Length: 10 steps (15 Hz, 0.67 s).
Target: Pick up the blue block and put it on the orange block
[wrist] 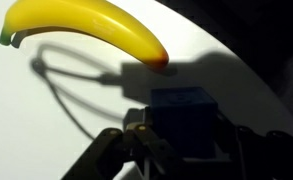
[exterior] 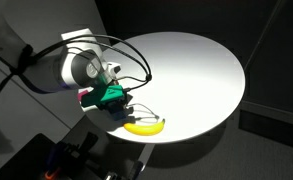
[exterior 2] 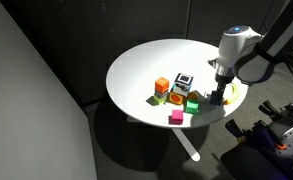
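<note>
Wrist view, one blue block (wrist: pixel 181 115), one banana (wrist: pixel 86 30)

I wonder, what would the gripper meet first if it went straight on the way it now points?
The small blue cube block, clamped in the gripper; past it, probably the round white table. The yellow banana seems to lie off that line, though depth is unclear.

One round white table (exterior 2: pixel 136 62) is bearing one banana (wrist: pixel 86 30), one orange block (exterior 2: pixel 162 86), one dark labelled block (exterior 2: pixel 183 79), one green block (exterior 2: pixel 192 104) and one pink block (exterior 2: pixel 176 117); further cubes among these are blurring together, too small for counting.
</note>
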### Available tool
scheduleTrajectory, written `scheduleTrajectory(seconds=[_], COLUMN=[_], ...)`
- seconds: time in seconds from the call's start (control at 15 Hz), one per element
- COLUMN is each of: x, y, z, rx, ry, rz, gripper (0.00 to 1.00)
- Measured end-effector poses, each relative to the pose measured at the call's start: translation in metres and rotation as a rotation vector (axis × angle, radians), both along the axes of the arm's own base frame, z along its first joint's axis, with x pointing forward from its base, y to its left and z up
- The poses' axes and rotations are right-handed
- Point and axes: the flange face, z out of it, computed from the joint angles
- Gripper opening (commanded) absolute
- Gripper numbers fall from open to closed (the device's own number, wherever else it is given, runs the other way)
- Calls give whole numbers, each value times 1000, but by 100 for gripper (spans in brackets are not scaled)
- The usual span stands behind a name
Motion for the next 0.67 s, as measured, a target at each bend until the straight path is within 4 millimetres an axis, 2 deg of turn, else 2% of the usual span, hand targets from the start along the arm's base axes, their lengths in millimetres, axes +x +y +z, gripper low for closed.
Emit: scheduleTrajectory(seconds=[0.27, 0.67], x=[9, 36], y=[-7, -13], z=[14, 41], rx=[2, 14], ry=[34, 69], rz=[-84, -242], gripper=[32, 32])
